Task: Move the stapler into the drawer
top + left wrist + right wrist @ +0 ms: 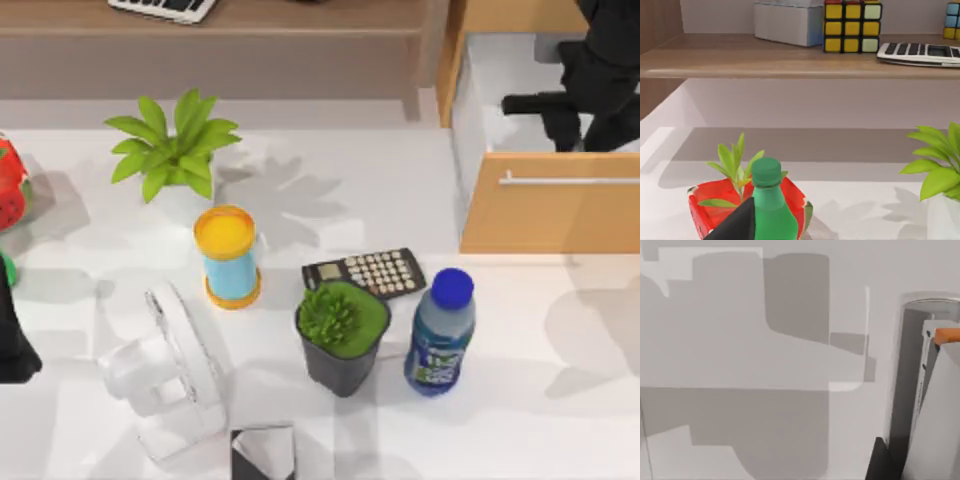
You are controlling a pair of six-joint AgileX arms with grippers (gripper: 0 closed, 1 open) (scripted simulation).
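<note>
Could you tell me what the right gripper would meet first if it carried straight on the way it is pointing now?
Probably the white inside floor of the open drawer. The right gripper hangs over that compartment, and its wrist view faces a plain white surface. Depth is unclear.

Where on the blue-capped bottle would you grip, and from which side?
Around the bottle, on its body below the cap, from the table's right, I'd judge: it stands upright, and the potted plant crowds its left. The right gripper, over the drawer, is the nearer one.
</note>
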